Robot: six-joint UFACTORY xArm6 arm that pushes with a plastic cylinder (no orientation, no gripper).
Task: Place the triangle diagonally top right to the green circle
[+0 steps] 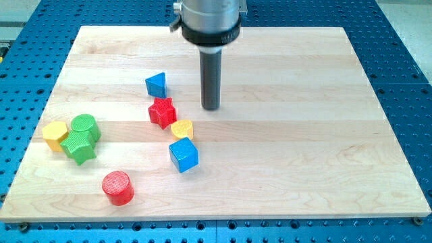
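The blue triangle (156, 85) lies on the wooden counter (283, 155), left of the middle of the picture and near the top. This arm has no claw at all, so nothing opens, shuts or holds. It ends in a dark rod, and my tip (211, 108) is down at the counter, to the right of the blue triangle with a small gap between them. It touches no block.

The red star (162, 111) sits just below the triangle and to the lower left of my tip. The yellow heart-like block (181, 129) is touching the star's lower right side, or nearly. Its shape is hard to make out. Right under it is the blue cube (183, 154).

Far over on the left is the green circle (86, 126). A green star (79, 146) is pressed against its lower side, and a yellow block with flat sides (55, 134) is pressed against its left. The triangle is up and to the right of the green circle, well apart from it. The red circle (118, 187) stands alone near the bottom.

The grey and black top of the arm (209, 23) is cut off by the top of the picture. Blue metal with rows of small holes (405, 61) shows around the counter. I can read no words on anything.
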